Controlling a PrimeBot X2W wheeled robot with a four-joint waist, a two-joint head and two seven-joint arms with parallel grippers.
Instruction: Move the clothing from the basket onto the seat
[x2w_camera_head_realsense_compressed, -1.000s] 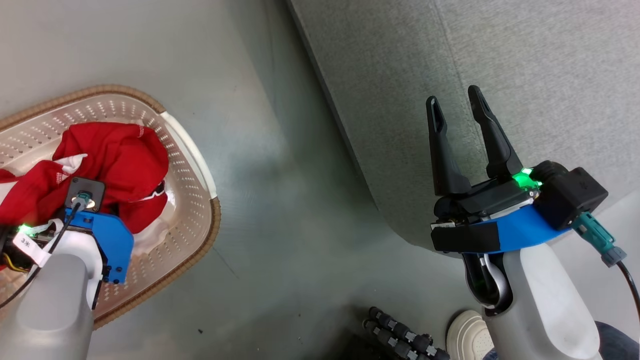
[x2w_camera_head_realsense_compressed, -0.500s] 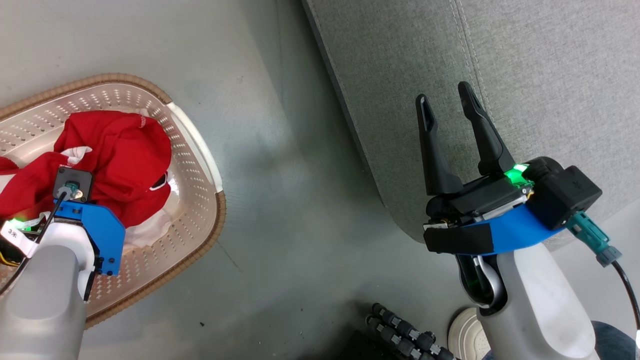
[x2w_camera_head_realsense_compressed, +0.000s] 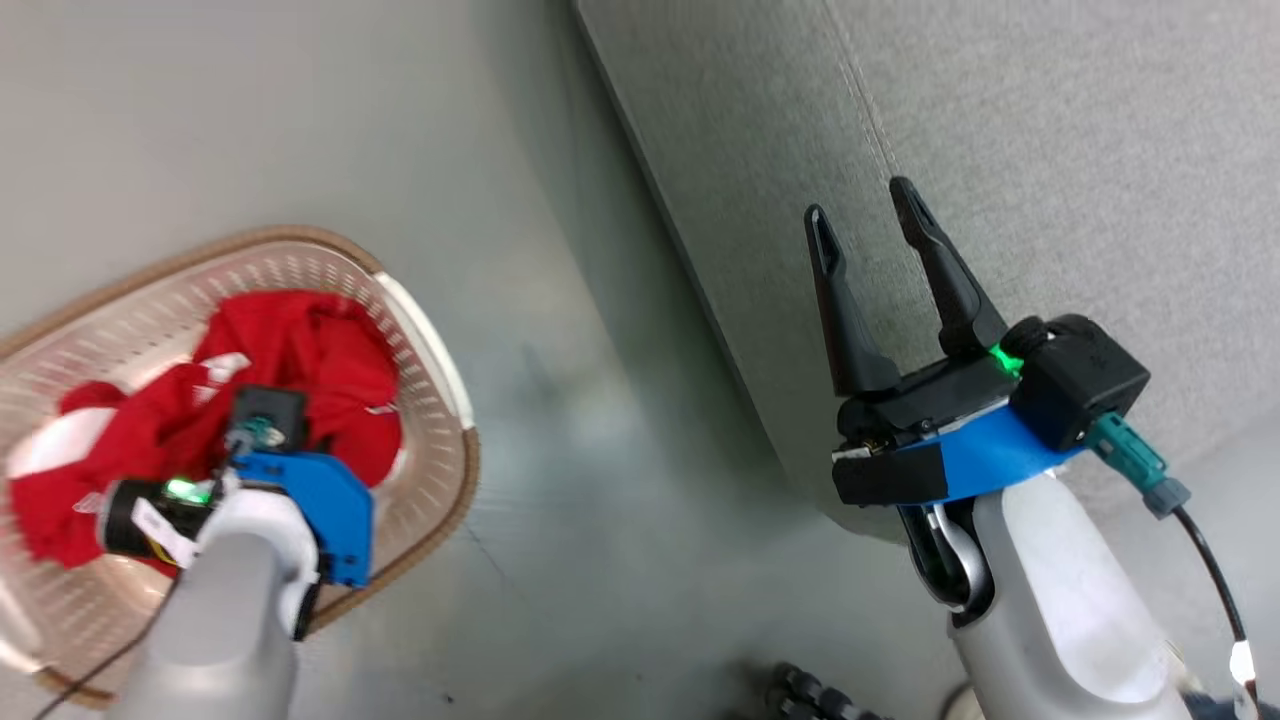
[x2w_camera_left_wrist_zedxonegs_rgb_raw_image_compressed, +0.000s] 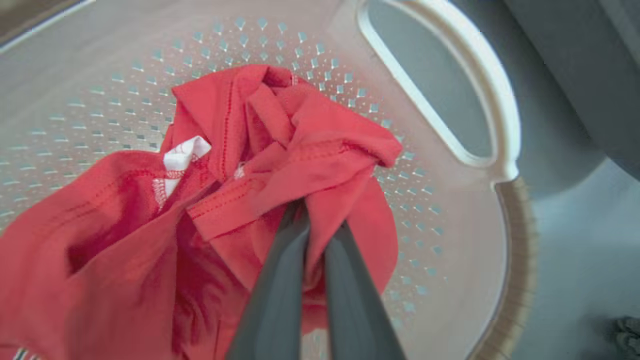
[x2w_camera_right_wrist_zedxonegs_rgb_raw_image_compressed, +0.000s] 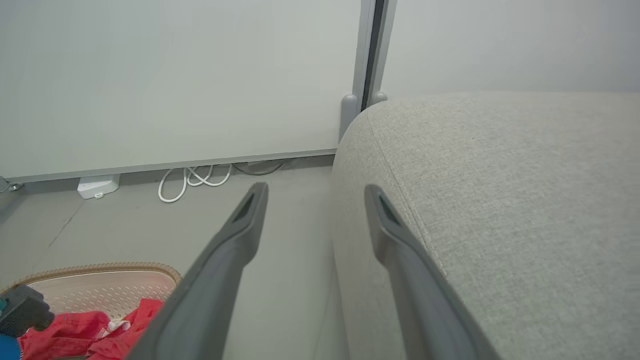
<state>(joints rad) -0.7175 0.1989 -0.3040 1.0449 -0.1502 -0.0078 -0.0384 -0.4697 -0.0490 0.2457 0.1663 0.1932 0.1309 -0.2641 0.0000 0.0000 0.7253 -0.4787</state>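
Note:
The red clothing (x2w_camera_head_realsense_compressed: 310, 350) lies bunched in the cream perforated basket (x2w_camera_head_realsense_compressed: 465, 470) on the floor at the left. In the left wrist view my left gripper (x2w_camera_left_wrist_zedxonegs_rgb_raw_image_compressed: 320, 225) is shut on a fold of the red clothing (x2w_camera_left_wrist_zedxonegs_rgb_raw_image_compressed: 300, 145), its fingers pressed together inside the basket. My right gripper (x2w_camera_head_realsense_compressed: 860, 205) stands open and holds nothing, beside the edge of the grey seat (x2w_camera_head_realsense_compressed: 1050, 150). The right wrist view shows the right gripper (x2w_camera_right_wrist_zedxonegs_rgb_raw_image_compressed: 315, 192) with its jaws apart, the seat (x2w_camera_right_wrist_zedxonegs_rgb_raw_image_compressed: 500, 200) to its right, and the basket (x2w_camera_right_wrist_zedxonegs_rgb_raw_image_compressed: 100, 290) with clothing (x2w_camera_right_wrist_zedxonegs_rgb_raw_image_compressed: 75, 332) at lower left.
Grey floor runs between basket and seat. The basket's white handle (x2w_camera_left_wrist_zedxonegs_rgb_raw_image_compressed: 470, 100) is near the held fold. White cables (x2w_camera_right_wrist_zedxonegs_rgb_raw_image_compressed: 195, 177) and a small white box (x2w_camera_right_wrist_zedxonegs_rgb_raw_image_compressed: 97, 186) lie along the far wall. A dark ribbed object (x2w_camera_head_realsense_compressed: 810, 695) sits at the bottom edge.
The head camera has moved, shifting the whole picture. My left wrist now sits further over the red pile towards the basket's right side. The right gripper has stayed open.

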